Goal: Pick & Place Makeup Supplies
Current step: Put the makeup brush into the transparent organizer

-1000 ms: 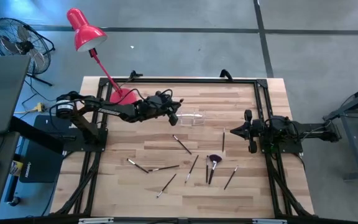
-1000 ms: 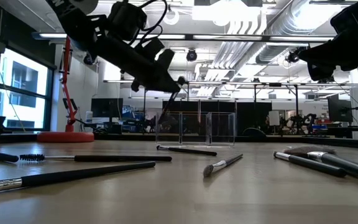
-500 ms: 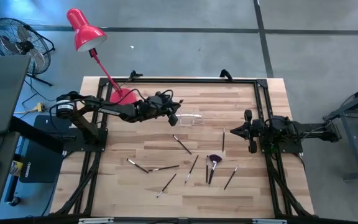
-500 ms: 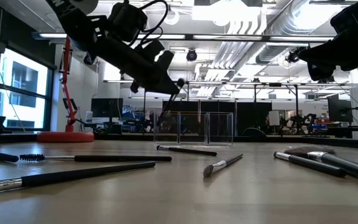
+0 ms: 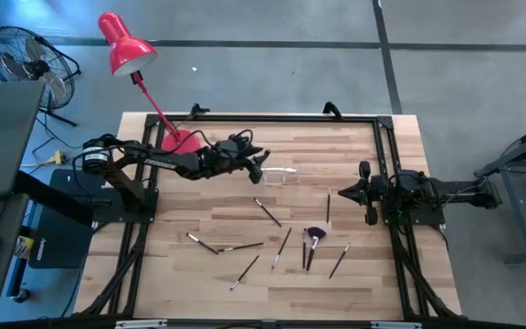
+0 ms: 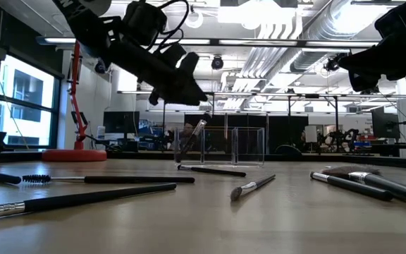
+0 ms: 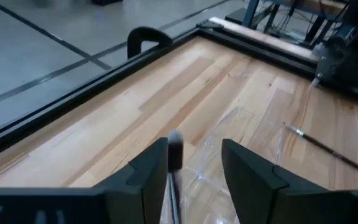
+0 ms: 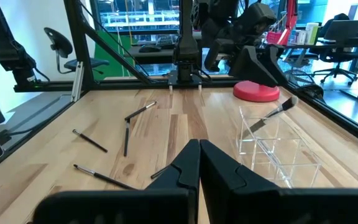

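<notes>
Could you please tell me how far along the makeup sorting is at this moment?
Early days. Done: one brush leans tilted in the clear holder. In hand: nothing; the left gripper hangs open just above the holder, and the right gripper waits shut at the table's right side. Left: the other brushes and liners, including the fluffy-headed brush, lie scattered on the table.

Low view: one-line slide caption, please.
Left end effector open above the small clear plastic holder, a thin dark-handled brush leaning inside it.
</notes>
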